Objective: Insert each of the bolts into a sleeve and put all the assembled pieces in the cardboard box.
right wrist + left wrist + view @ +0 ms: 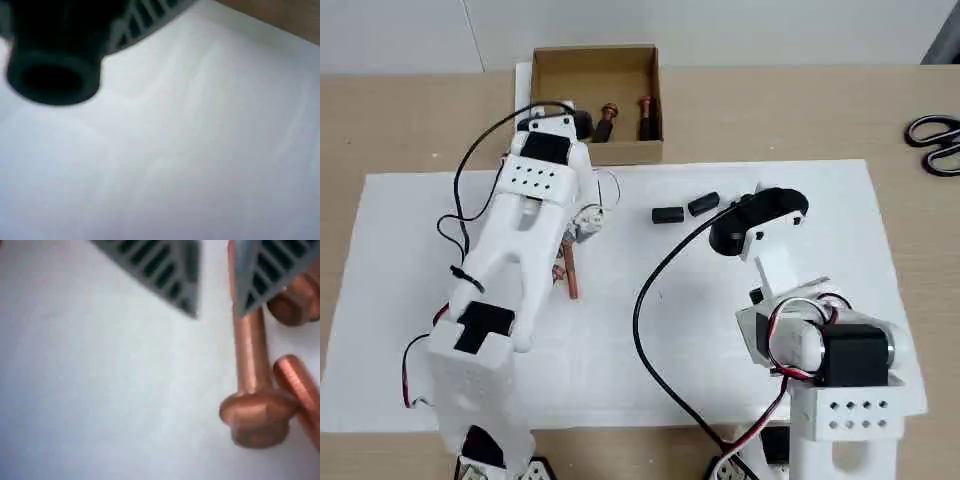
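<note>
The left arm point(520, 250) and the right arm point(775, 268) were built from white printed plastic shells. Rows of small round holes point(535, 178) were set in the brackets, black servo blocks point(855, 350) at the joints, and looped black cables point(650, 300) and thin red wires point(784, 372) alongside. The left gripper point(216, 310) was fitted with grey ribbed fingers point(155, 270).

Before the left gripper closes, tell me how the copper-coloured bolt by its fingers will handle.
The copper-coloured bolt looks solid metal: probably stiff and heavy for its size. Its smooth round shank may roll or slip in the fingers. A second bolt seems to touch its head, so nudging could shift both.
</note>
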`<state>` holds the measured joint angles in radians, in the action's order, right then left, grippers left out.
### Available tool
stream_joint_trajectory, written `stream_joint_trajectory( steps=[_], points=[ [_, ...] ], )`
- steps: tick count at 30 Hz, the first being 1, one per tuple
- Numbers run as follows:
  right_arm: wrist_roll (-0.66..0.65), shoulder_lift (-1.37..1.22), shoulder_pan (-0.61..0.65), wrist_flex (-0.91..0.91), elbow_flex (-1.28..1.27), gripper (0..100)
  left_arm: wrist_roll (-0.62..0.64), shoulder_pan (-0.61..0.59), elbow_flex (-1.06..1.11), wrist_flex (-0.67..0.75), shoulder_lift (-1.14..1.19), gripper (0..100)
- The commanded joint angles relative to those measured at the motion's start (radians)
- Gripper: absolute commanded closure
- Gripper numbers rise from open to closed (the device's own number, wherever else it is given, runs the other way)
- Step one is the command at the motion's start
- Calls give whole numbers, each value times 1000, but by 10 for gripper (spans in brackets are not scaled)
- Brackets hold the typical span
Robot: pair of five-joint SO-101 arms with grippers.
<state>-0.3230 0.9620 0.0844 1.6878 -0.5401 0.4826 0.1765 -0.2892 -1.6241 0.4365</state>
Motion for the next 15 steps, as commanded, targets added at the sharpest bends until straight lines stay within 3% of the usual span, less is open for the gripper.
stream_joint_trajectory(
  steps=[1,15],
  points=[
    [-5,5,-7,-7,3,995,-3,-3,10,-6,-9,852],
    [-8,4,-7,-8,0,995,-3,-69,19,31,20,852]
  ],
)
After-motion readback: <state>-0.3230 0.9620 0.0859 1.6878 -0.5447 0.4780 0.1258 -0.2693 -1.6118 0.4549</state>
